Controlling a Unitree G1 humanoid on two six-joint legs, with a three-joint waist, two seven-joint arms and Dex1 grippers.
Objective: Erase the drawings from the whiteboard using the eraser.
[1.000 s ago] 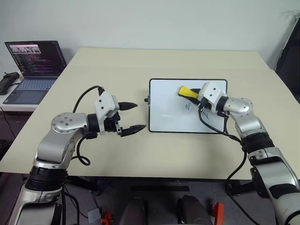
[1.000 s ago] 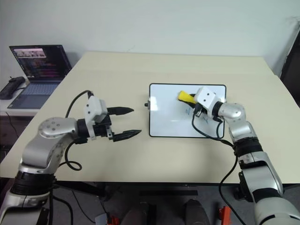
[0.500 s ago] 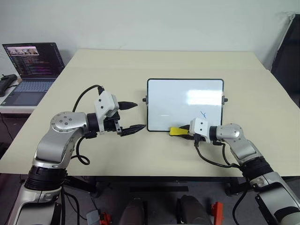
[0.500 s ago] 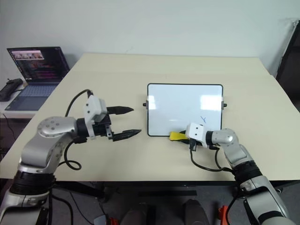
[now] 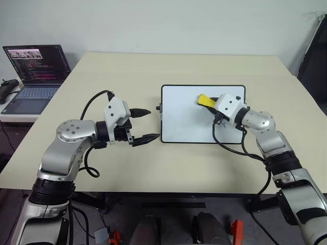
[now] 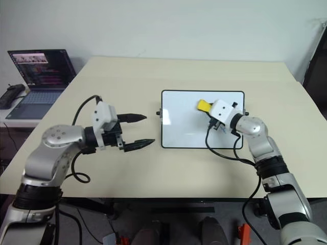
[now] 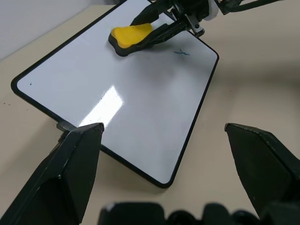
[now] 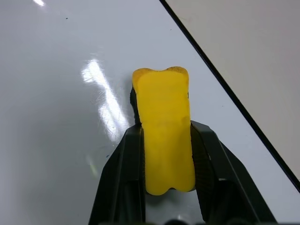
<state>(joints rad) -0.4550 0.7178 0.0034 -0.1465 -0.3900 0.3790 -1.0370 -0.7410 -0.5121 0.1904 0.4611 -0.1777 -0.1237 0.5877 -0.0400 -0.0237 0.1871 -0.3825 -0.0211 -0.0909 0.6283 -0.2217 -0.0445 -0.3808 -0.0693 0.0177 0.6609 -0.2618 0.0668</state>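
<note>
Beige tabletop (image 5: 204,66) carries the rectangular white glossy whiteboard (image 5: 184,122), under the right gripper (image 8: 164,154). Its black fingers pinch the small yellow oblong eraser (image 5: 206,100), pressed flat near the board's far edge. A small blue marker scribble (image 7: 180,53) sits just beside that claw, toward the board's right edge. The left gripper (image 5: 144,124) hovers spread, beside the board. Wiping is apparently under way; next, sweep across the remaining scribble.
</note>
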